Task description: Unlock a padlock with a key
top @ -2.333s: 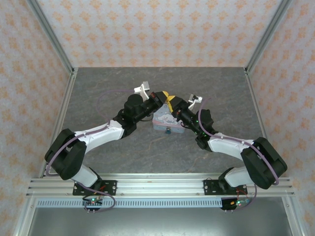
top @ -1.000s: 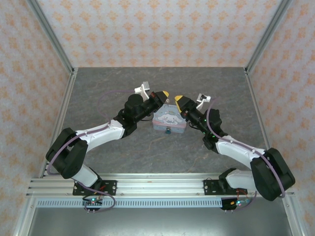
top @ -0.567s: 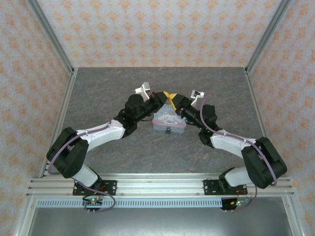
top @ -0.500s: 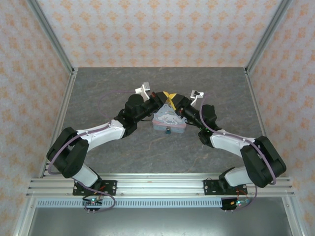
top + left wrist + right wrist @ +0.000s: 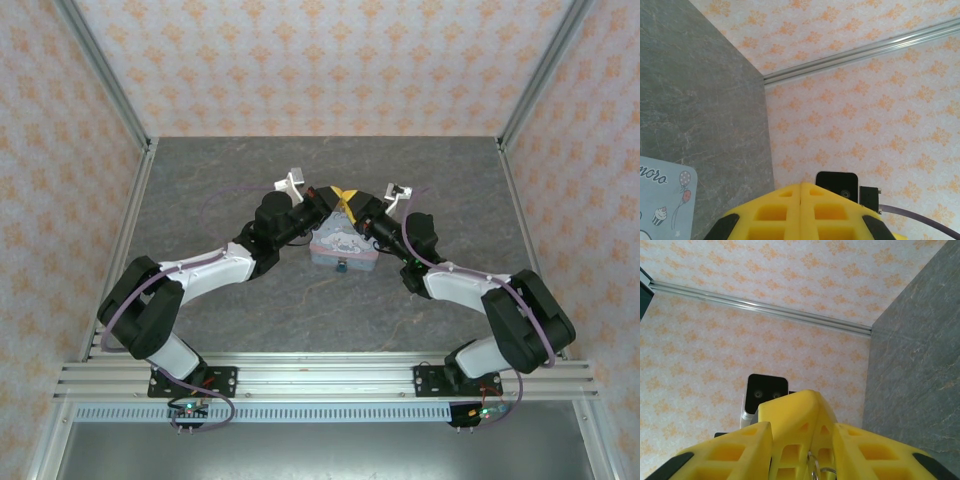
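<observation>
left gripper [image 5: 800,190] has its yellow fingers pressed together, by the far edge of the tin [image 5: 343,243]; right gripper [image 5: 802,440] has its fingers apart, one each side of them; grey stone table [image 5: 230,170], orange flower walls [image 5: 300,60] all round; padlock [image 5: 342,266] sits at the tin's near edge; key [image 5: 816,469], i think, is the tiny metal bit between the fingers, cut off.

Looking matt and stone-veined across the tabletop [image 5: 250,310]; gleaming smooth on the printed tin [image 5: 345,248]; appearing as matt moulded plastic on the left pincer [image 5: 800,192]; shining as brushed metal along the near-edge rails [image 5: 330,372].
</observation>
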`<control>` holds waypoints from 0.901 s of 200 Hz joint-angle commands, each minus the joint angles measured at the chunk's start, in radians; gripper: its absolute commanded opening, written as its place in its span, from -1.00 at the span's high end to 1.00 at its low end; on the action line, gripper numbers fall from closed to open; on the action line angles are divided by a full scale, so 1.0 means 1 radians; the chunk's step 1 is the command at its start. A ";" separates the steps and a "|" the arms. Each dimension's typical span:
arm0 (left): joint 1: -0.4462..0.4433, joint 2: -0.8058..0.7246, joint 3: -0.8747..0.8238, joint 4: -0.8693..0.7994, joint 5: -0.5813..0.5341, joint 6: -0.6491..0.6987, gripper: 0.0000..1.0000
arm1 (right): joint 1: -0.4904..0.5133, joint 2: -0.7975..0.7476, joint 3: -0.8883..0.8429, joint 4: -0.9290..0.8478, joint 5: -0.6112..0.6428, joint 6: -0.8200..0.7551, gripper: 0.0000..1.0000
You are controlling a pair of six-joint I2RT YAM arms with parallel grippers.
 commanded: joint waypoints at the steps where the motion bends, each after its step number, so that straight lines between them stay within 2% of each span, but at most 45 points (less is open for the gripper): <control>1: -0.005 0.009 0.020 0.059 -0.002 -0.010 1.00 | 0.020 0.004 -0.013 0.075 -0.028 0.007 0.27; 23: -0.005 0.009 0.021 0.059 -0.006 -0.013 1.00 | 0.021 0.002 -0.031 0.094 -0.019 0.017 0.32; 53: -0.004 0.010 0.020 0.065 -0.006 -0.018 1.00 | 0.019 -0.003 -0.047 0.103 -0.009 0.022 0.48; 121: -0.004 0.010 0.023 0.068 -0.007 -0.023 1.00 | 0.031 0.008 -0.053 0.100 -0.009 0.022 0.40; 180: -0.005 0.016 0.028 0.067 -0.007 -0.026 1.00 | 0.033 0.013 -0.049 0.096 -0.006 0.021 0.57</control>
